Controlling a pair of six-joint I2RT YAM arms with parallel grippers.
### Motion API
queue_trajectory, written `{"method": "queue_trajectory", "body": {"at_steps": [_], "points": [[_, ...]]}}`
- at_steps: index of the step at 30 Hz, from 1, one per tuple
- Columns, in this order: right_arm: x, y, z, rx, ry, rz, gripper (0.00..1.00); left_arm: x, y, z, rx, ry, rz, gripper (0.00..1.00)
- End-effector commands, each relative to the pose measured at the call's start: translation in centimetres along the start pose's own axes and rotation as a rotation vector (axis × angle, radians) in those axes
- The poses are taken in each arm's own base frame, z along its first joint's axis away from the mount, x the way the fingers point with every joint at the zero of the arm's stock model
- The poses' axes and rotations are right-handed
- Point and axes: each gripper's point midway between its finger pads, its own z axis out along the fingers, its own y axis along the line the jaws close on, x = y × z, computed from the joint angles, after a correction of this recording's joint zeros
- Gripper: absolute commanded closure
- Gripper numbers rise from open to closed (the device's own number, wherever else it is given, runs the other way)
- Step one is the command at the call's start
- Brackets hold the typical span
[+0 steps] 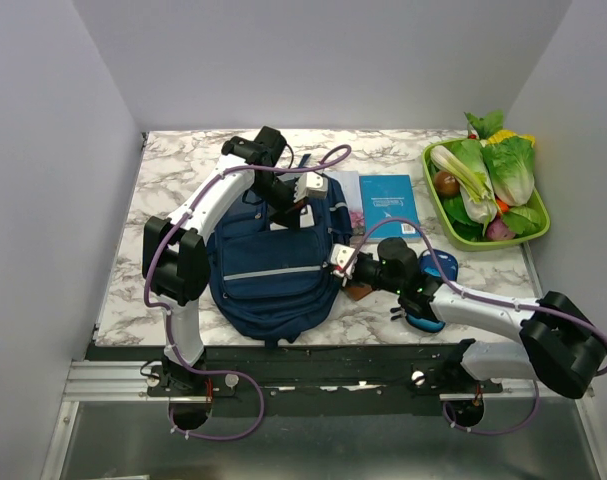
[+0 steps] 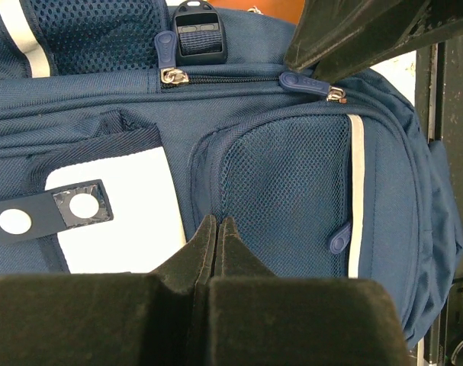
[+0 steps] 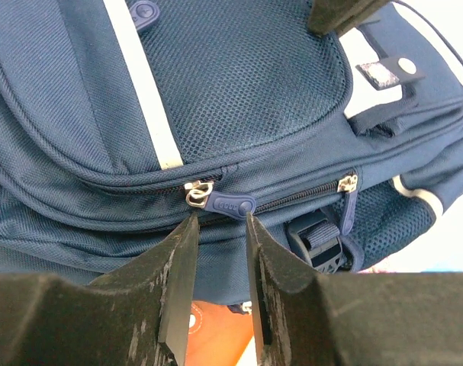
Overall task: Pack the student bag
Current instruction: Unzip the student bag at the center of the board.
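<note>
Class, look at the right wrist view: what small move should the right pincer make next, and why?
Probably ease the right pincer forward and close it on the blue zipper pull. Its jaws stand open, the tips just short of the pull and holding nothing. The student bag looks zipped shut there, so it likely needs opening before packing.

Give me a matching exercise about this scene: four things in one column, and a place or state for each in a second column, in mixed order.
Things:
1. left gripper
2. right gripper
3. teal book
4. green tray

Places or states:
a. holds vegetables, at the far right of the table
b. open, at a zipper pull of the bag
c. shut, above the bag
d. lies flat, right of the bag

Pairs: 1-c, 2-b, 3-d, 4-a
</note>
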Motion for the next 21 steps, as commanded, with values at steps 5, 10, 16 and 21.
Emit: {"method": "queue_trajectory", "body": {"at_steps": [5,10,16,21], "points": [[-1.3,-0.3,1.2,-0.009,-0.014,-0.156,0.62,-2.8,-1.6,-1.2,0.035,-0.087,0.065,1.0],[-1.3,-0.9,1.7,0.001,0.003,-0.189,0.58,-2.5,-2.3,-1.3,0.06,-0.081,0.07,1.0],[-1.0,-1.1,2.3,-0.025,0.04,-0.225,0.46,-2.2,-2.7,-1.4,0.084,-0.061,0.071,1.0],[-0.7,-0.3,2.2,-0.074,0.049,-0.235,0.44,-2.1,-2.7,-1.3,0.088,-0.061,0.07,1.0]]}}
